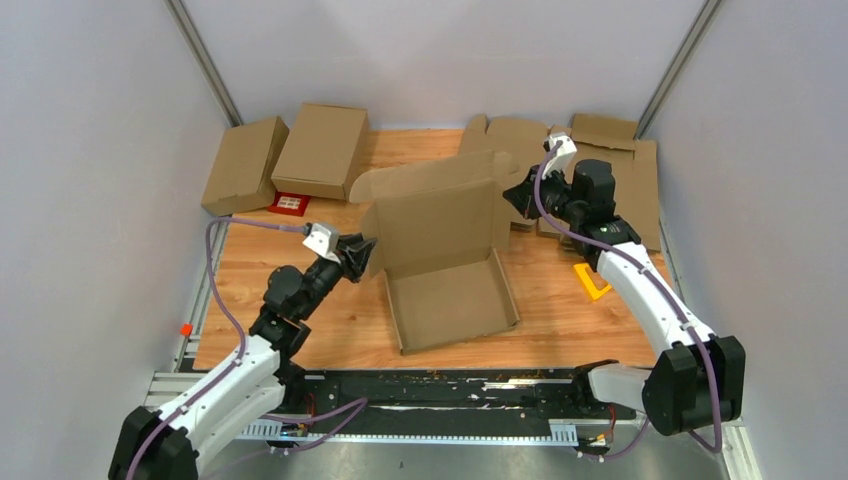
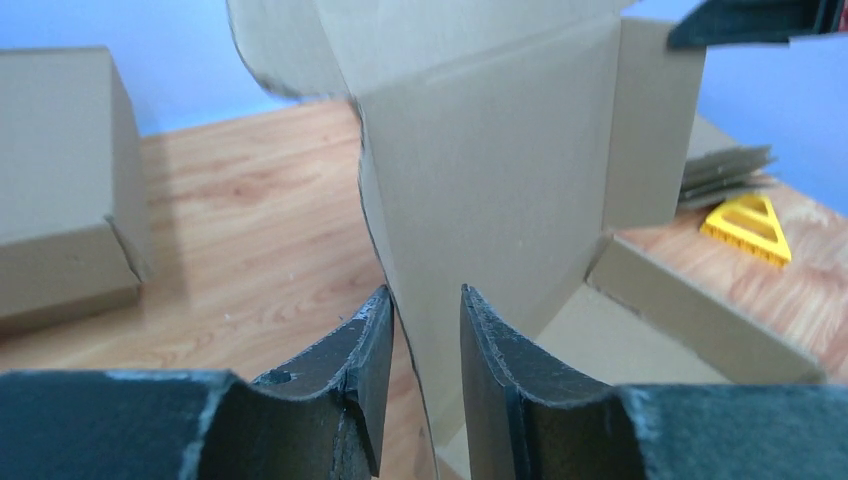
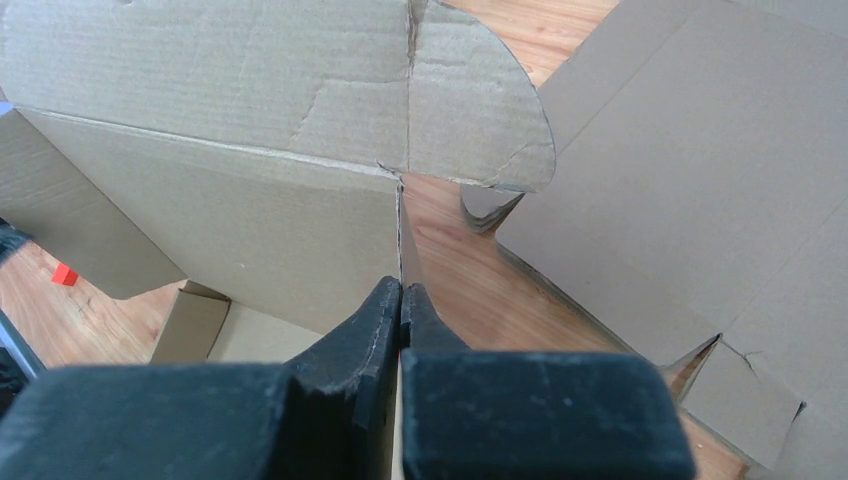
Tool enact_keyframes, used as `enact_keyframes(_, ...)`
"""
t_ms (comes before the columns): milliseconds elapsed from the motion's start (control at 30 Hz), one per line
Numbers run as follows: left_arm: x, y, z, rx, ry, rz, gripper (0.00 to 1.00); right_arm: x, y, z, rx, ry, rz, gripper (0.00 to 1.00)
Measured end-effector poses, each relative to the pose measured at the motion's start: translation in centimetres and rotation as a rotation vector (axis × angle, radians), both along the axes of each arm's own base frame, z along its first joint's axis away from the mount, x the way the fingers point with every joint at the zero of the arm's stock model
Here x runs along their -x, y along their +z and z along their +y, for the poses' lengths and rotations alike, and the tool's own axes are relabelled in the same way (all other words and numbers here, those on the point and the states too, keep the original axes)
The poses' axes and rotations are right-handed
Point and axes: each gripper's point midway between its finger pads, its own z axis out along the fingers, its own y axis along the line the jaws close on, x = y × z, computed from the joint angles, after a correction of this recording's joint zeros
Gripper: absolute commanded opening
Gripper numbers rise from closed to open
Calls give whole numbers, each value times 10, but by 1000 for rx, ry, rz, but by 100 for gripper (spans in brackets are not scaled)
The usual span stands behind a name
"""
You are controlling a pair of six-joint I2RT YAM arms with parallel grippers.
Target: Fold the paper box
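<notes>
Currently the paper box (image 1: 450, 295) sits mid-table on the wooden table (image 1: 560, 320). Its shallow tray is toward me and the tall back panel stands upright, with a rounded flap leaning off the panel's upper left. The left arm reaches up from its base at the near left corner, elbow bent, wrist pointed right at the panel's left edge. The left gripper (image 1: 368, 250) has its fingers parted. In the left wrist view the panel's edge runs down through the gap of the left gripper (image 2: 425, 295), and I see no pinch on it. The right arm climbs from its near-right base, stretches away from me, then hooks its wrist leftward. The right gripper (image 1: 515, 192) is at the panel's right edge, and in its wrist view the right gripper (image 3: 402, 285) is pressed closed, with the box's vertical edge running into the seam. Two closed cartons (image 1: 320, 150) lie at the back left, with a red card (image 1: 290, 203) just in front of them. Flat cardboard sheets (image 1: 625, 170) lie behind the right arm. A yellow triangle (image 1: 592, 282) lies on the table beside that arm.
</notes>
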Motion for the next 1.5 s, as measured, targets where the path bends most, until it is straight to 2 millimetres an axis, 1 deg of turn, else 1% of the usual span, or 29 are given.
enact_keyframes(100, -5, 25, 4, 27, 34, -11, 37, 3, 5, 1, -2, 6, -13, 0)
enact_keyframes(133, -7, 32, 4, 30, 40, -13, 35, 3, 6, 2, -1, 9, -18, 0)
enact_keyframes(200, -13, 43, 3, 27, 53, -2, 25, 5, 8, 3, 1, 14, -26, 0)
enact_keyframes(233, -16, 46, 3, 24, 59, 9, 23, 5, 8, 3, 2, 15, -27, 0)
enact_keyframes(300, -24, 49, 2, 9, 79, 44, 17, 5, 8, 3, 5, 16, -30, 0)
enact_keyframes(400, -31, 45, 3, -16, 106, 91, 0, 5, 8, 3, 7, 16, -32, 0)
enact_keyframes(567, -39, 34, 7, -48, 147, 151, 0, 5, 7, 6, 18, 8, -33, 0)
enact_keyframes(700, -54, 36, 6, -64, 182, 168, 0, 3, 7, 11, 22, -25, -16, 0)
enact_keyframes(833, -80, 48, 2, -79, 226, 158, 0, -16, 18, 14, 14, -95, -22, 0)
enact_keyframes(967, -113, 69, -4, -99, 275, 109, 0, -39, 32, 17, -5, -169, -63, 0)
enact_keyframes(1033, -120, 76, -3, -99, 291, 69, 0, -44, 36, 21, -1, -205, -94, 0)
enact_keyframes(1100, -120, 74, 1, -84, 307, 24, 0, -45, 39, 28, 1, -245, -144, 0)
enact_keyframes(1133, -118, 70, 4, -72, 314, 7, 0, -42, 36, 33, 4, -266, -168, 0)
enact_keyframes(1200, -112, 53, 9, -56, 326, -9, 0, -34, 21, 41, 14, -307, -191, 0)
enact_keyframes(1267, -103, 29, 15, -51, 336, -7, 0, -24, -3, 46, 41, -343, -188, 0)
enact_keyframes(1300, -99, 23, 15, -39, 335, -21, 0, -20, -11, 47, 51, -360, -192, 0)
enact_keyframes(1367, -89, 19, 16, -2, 336, -62, 0, -13, -17, 50, 55, -395, -218, 0)
enact_keyframes(1500, -70, 20, 18, 49, 327, -113, 0, -4, -17, 53, 40, -442, -265, 0)
